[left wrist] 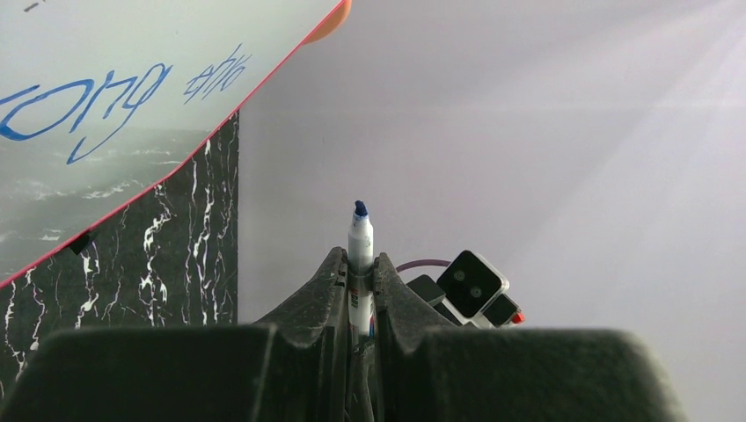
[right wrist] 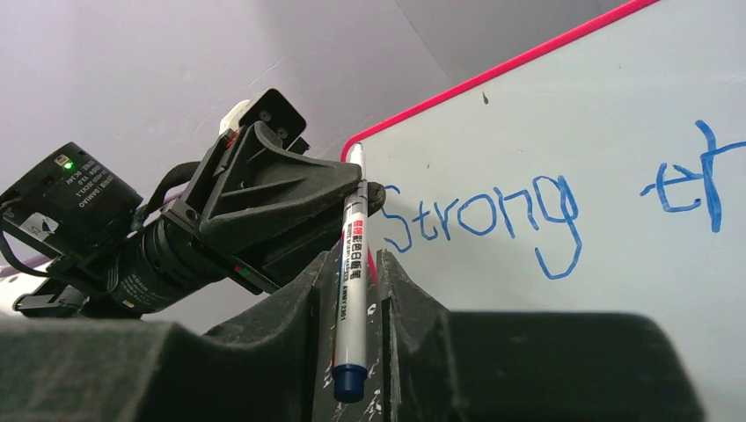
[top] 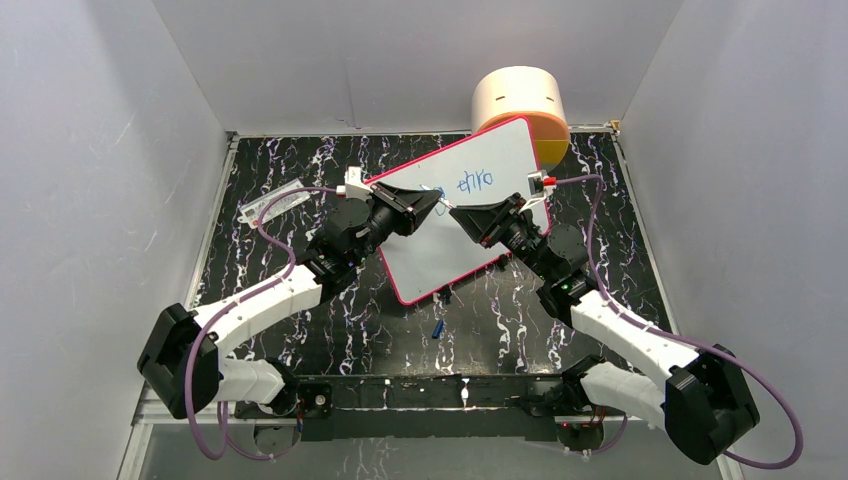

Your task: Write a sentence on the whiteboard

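Left claw [left wrist: 359, 260] clamps a white marker [left wrist: 361, 233] between its two fingers, the pen's blue tip poking out beyond them in the left wrist view. Right claw [right wrist: 358, 260] meets it nose to nose over the whiteboard [top: 440, 262], with a finger on either side of the same marker. A sliver of the board's pink frame shows between the pen and one finger, so that claw is parted and not gripping. From the right wrist, the printed barrel runs up between the fingers to the left claw's tips, a blue end nearest the camera.

The whiteboard, white with a thin pink-red frame and rounded corners, lies askew across the middle of the black marbled table [top: 360, 322]. Its far corner reaches the tan and yellow round tub [top: 515, 95] at the table's rear right corner. The sentence [right wrist: 479, 215], in blue handwriting, reads "Strong" followed by the first letters of a second word, on the half of the board nearer the rear edge. A clear packet [top: 275, 203] lies near the table's rear left corner. A small blue piece [top: 438, 328] lies just off the board's near corner, toward the front edge.
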Controlling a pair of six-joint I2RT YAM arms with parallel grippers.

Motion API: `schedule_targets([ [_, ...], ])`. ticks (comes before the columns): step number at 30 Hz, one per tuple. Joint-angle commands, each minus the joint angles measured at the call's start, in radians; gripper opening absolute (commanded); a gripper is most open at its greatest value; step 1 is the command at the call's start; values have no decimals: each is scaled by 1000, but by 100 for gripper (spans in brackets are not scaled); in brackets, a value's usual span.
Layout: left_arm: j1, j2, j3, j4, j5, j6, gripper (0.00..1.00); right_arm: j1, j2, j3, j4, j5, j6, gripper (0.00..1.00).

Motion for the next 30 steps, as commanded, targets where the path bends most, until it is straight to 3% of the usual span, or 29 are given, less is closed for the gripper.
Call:
schedule_targets([
  [1,-3,-6,30,27,9,9,0,0,-6,24,78,4,-1,30],
  [9,-3,-12,13,35,13,15,0,-2,-9,20,84,9,-12,15],
  [12,-3,-23,4,37,8,31,0,-2,-15,23,76,13,-23,0],
  [14,-3,-31,-3,33,3,59,0,-2,-21,26,65,10,-41,0],
  [19,-3,-77,8,-50,-31,208,25,-3,-51,75,-63,2,-129,0],
  [23,-3,-117,50,-78,-13,461,40,-10,-79,148,-242,17,-230,0],
  [30,-1,-152,225,-402,-21,806,68,-22,-82,282,-537,88,-400,0],
])
